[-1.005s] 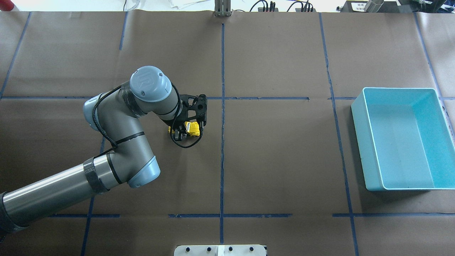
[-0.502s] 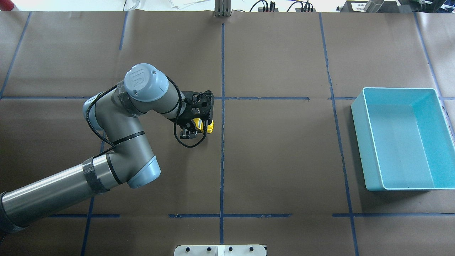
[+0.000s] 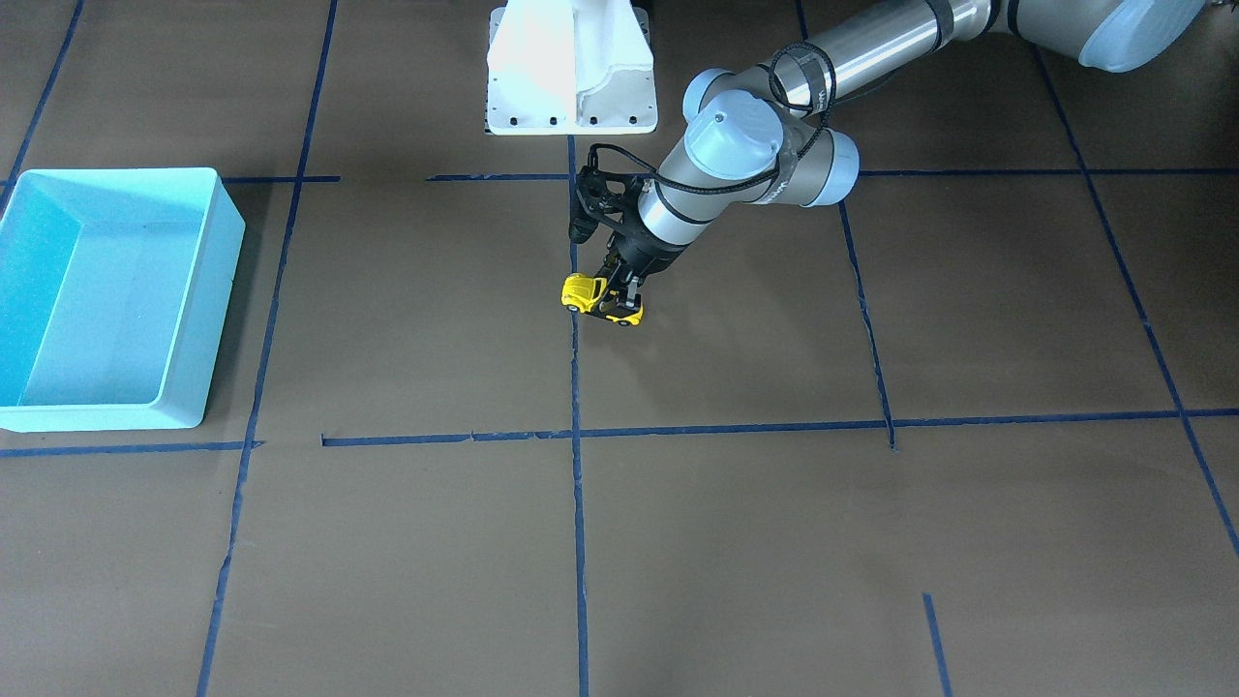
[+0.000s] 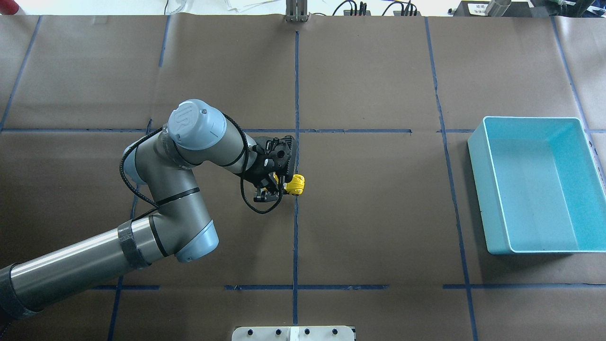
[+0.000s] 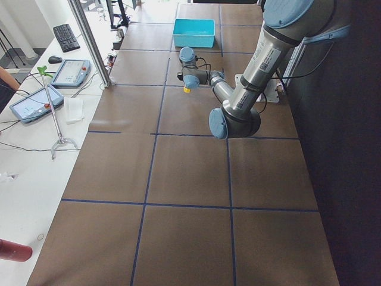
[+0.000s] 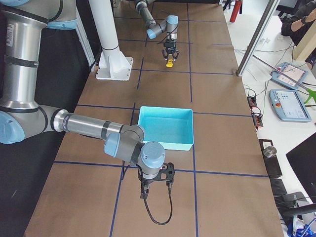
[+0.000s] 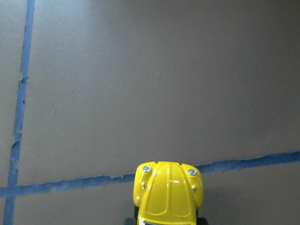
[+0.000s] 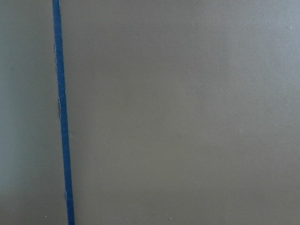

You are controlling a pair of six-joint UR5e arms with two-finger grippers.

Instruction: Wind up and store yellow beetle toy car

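The yellow beetle toy car [image 4: 297,184] is held in my left gripper [image 4: 278,187], which is shut on its rear half. Its nose points toward the robot's right and sticks out over the centre blue tape line. It also shows in the front-facing view [image 3: 598,298] and in the left wrist view [image 7: 168,194], low over the brown paper. Its wheels are clear of the table. My right gripper [image 6: 157,186] shows only in the exterior right view, pointing down beside the bin. I cannot tell whether it is open or shut.
A turquoise open bin [image 4: 476,161] stands right of the centre tape line, with nothing in it; it also shows in the front-facing view [image 3: 221,290]. Blue tape lines cross the brown paper table. The white robot base [image 3: 571,68] is at the near edge.
My left gripper has carried the car to the right, and lately a little toward the robot, from left of the centre tape line onto it. The bin has not moved.
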